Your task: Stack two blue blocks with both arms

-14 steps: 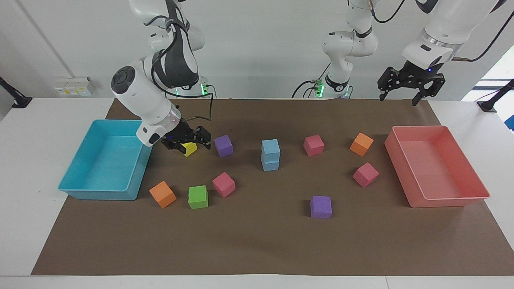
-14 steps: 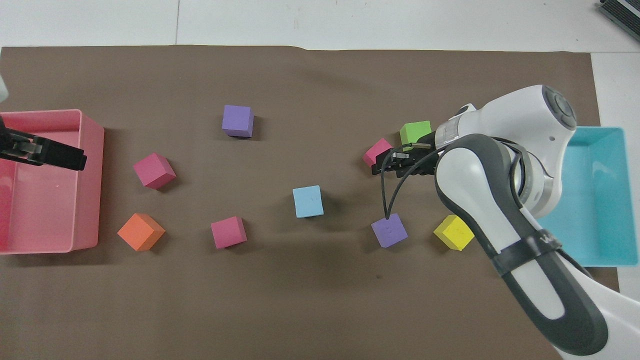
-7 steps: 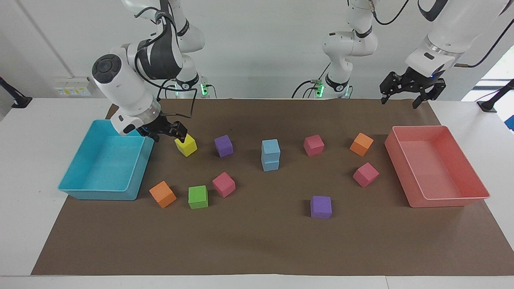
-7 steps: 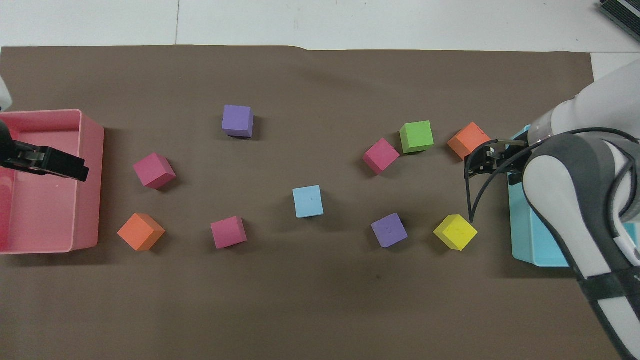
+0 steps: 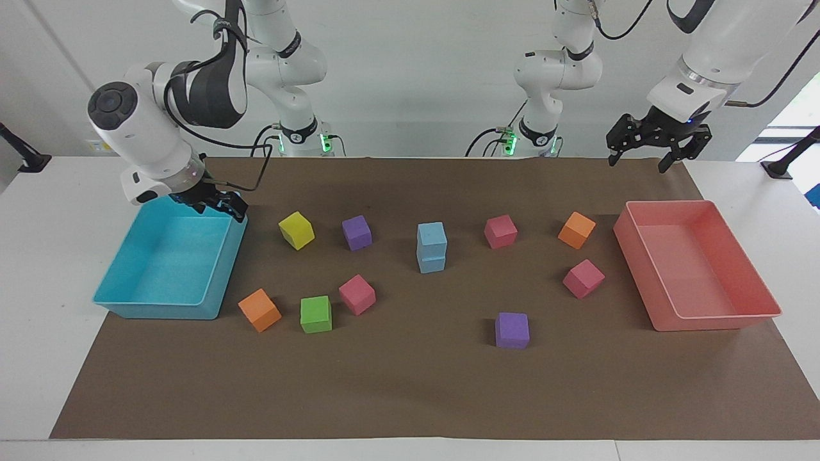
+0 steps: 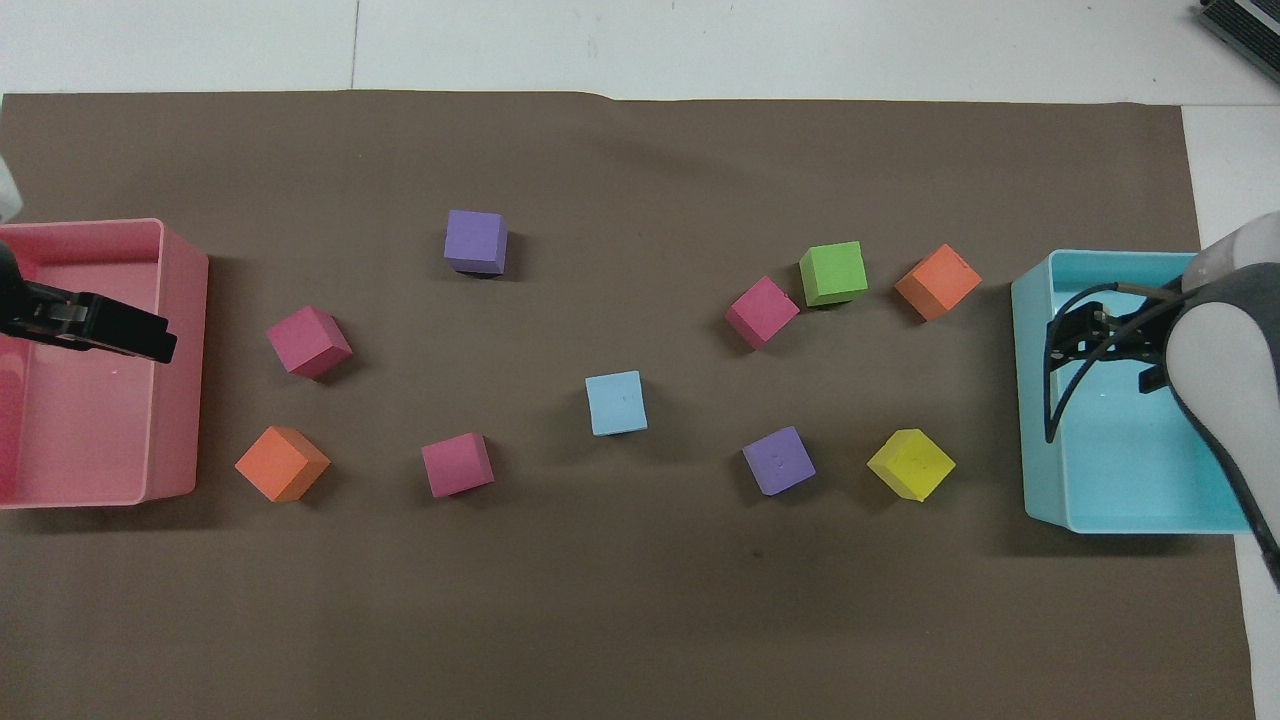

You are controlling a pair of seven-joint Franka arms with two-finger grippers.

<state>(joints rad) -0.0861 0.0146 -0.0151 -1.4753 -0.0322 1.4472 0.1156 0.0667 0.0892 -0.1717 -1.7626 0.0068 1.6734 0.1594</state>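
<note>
At the table's centre, the two blue blocks (image 5: 432, 247) stand stacked, one on the other, between a purple cube (image 5: 357, 232) and a pink cube (image 5: 500, 231). The right gripper (image 5: 214, 204) hangs open and empty over the cyan tray (image 5: 163, 306); the left gripper (image 5: 658, 137), open too, waits over the pink tray (image 5: 705, 317). The blocks look light, matte and easy to pinch by opposite flat sides. Count: two blue, two purple, three pink, two orange, one yellow, one green, two trays.
</note>
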